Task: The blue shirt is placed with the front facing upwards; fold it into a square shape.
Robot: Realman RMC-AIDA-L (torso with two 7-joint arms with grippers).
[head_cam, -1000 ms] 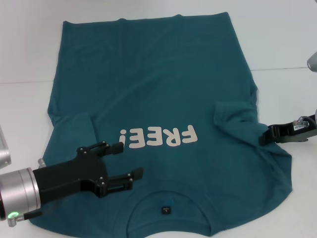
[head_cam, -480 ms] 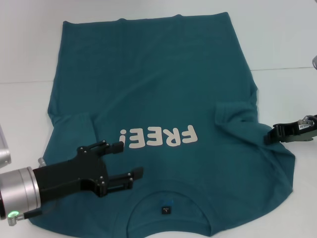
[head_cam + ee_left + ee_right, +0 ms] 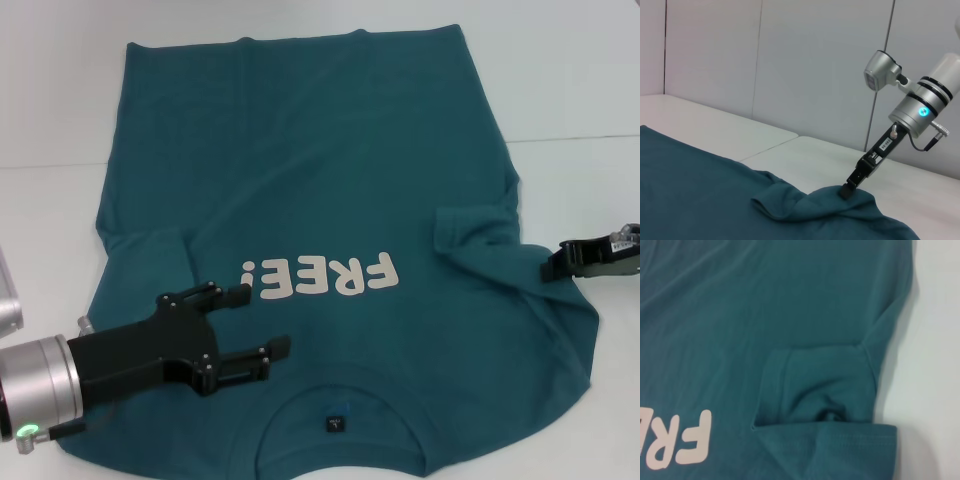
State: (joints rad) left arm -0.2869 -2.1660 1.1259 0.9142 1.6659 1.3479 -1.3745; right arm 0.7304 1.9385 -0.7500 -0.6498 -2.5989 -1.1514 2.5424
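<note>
Teal cotton blue shirt (image 3: 320, 200) lies flat, right sleeve bunched.

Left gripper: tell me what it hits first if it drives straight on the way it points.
Likely the "FREE!" print on the blue shirt. The left gripper, fingers open, points across the chest towards the lettering; its height above the cloth is unclear, so it may pass over.

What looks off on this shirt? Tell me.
The blue shirt lies front up, but both sleeves are folded in unevenly: the robot's-right sleeve is bunched and creased near the right gripper; the left sleeve lies flatter.
</note>
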